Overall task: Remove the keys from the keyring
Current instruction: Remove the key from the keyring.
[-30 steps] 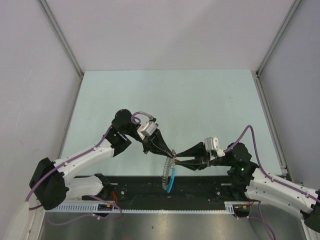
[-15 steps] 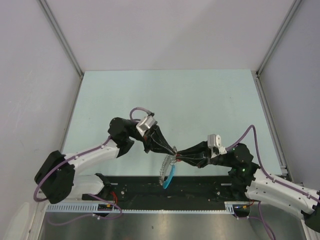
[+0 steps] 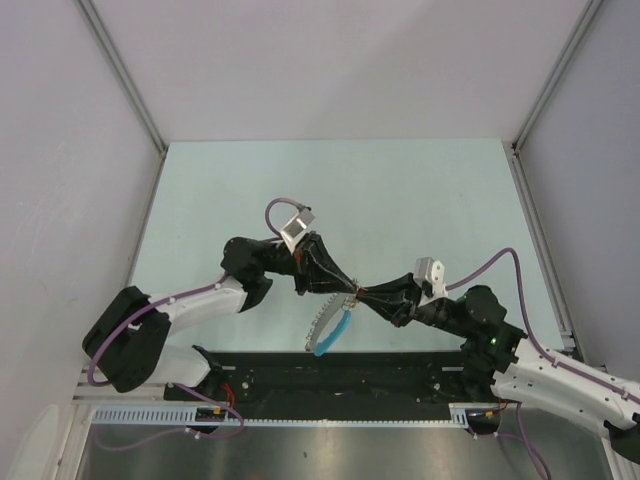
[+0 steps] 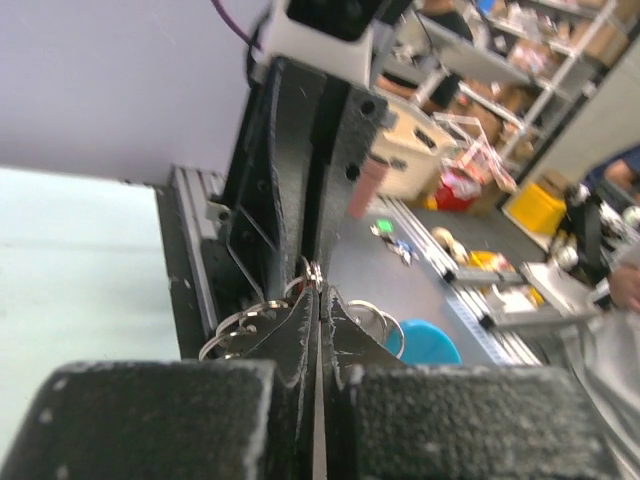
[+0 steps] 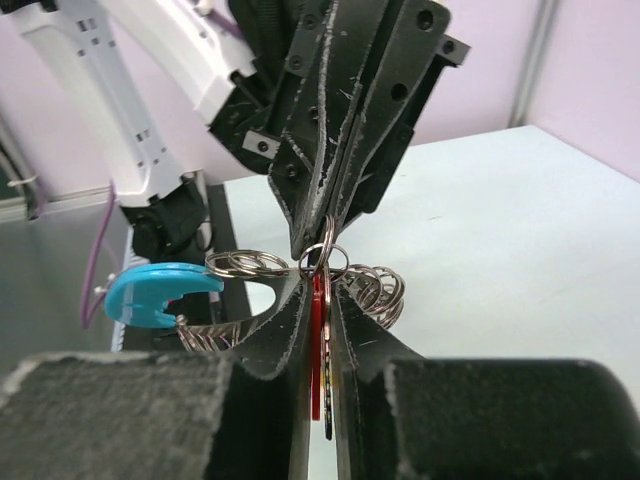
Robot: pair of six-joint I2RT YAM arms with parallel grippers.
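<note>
Both grippers meet tip to tip above the table's near middle. My left gripper is shut, pinching a small silvery ring of the keyring at its fingertips. The keyring's coiled links and blue arc hang down and to the left below the tips, off the table. My right gripper is shut on the key; its thin red head stands edge-on between the pads, with a darker flat piece beside it. The blue arc hangs lowest.
A black base rail runs along the table's near edge under the hanging loop. The pale green table is bordered by metal frame posts and white walls at left, right and back. Purple cables loop off both wrists.
The right jaws have narrowed onto the red key. Both grippers, still tip to tip, have shifted a little away from the near edge, and the hanging loop has swung left.
</note>
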